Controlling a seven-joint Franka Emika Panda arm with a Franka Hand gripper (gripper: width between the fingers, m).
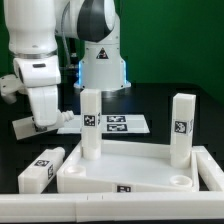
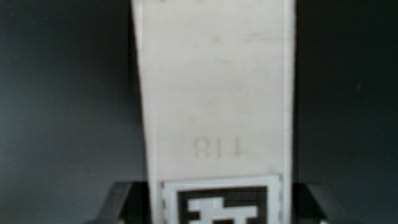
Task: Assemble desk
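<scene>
The white desk tabletop [image 1: 130, 168] lies flat in the middle of the exterior view. Two tagged square legs stand upright in its corner sockets, one at the exterior view's left [image 1: 90, 122] and one at the right [image 1: 182, 127]. A third leg [image 1: 38, 170] lies loose beside the tabletop's left end. My gripper [image 1: 45, 122] is low over the table at the left. In the wrist view my gripper [image 2: 217, 202] is shut on the tagged middle of a fourth leg [image 2: 210, 90], with dark fingers [image 2: 135, 200] on both sides. This leg reaches away over the dark table.
The marker board [image 1: 118, 123] lies behind the tabletop. A white raised rail [image 1: 100, 208] runs along the front and up the exterior view's right side [image 1: 208, 165]. The robot's base [image 1: 100, 60] stands at the back.
</scene>
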